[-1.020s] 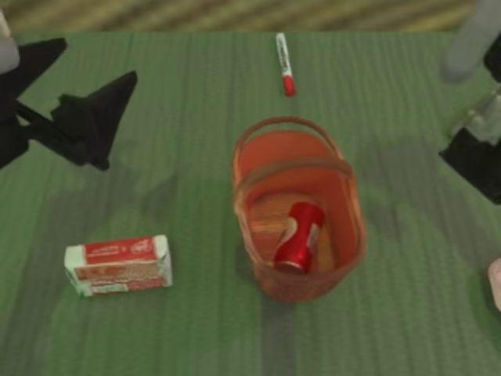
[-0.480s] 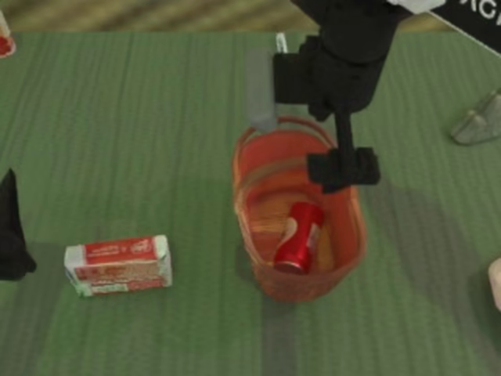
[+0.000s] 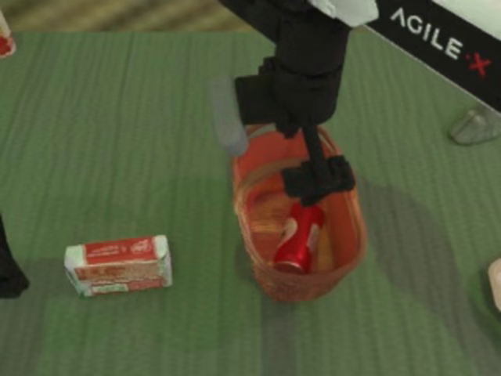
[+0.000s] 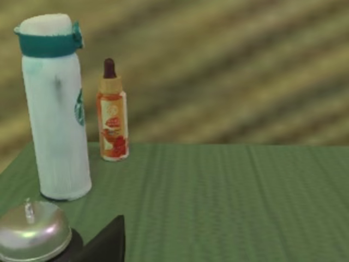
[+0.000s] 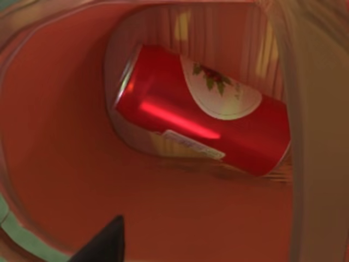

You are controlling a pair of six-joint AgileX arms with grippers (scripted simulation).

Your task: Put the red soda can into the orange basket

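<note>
The red soda can [image 3: 300, 238] lies on its side on the slatted bottom of the orange basket [image 3: 350, 243], toward the basket's near end. In the right wrist view the can [image 5: 202, 123] fills the middle, with the basket's wall [image 5: 60, 136] around it. My right gripper [image 3: 317, 178] hangs over the basket's far half, just above the can and apart from it, open and holding nothing; one dark fingertip [image 5: 112, 240] shows. My left gripper [image 3: 8, 270] is parked at the table's left edge, open, one fingertip [image 4: 112, 240] in its own view.
A red-and-white box [image 3: 119, 265] lies left of the basket. A grey object [image 3: 475, 125] sits at the right edge. The left wrist view shows a white tumbler [image 4: 57, 109], an orange dropper bottle [image 4: 113, 117] and a silver bell [image 4: 32, 237].
My right arm has swung in from the right and come down over the basket's far half. My left arm has drawn back to the left edge. The can has stayed in place.
</note>
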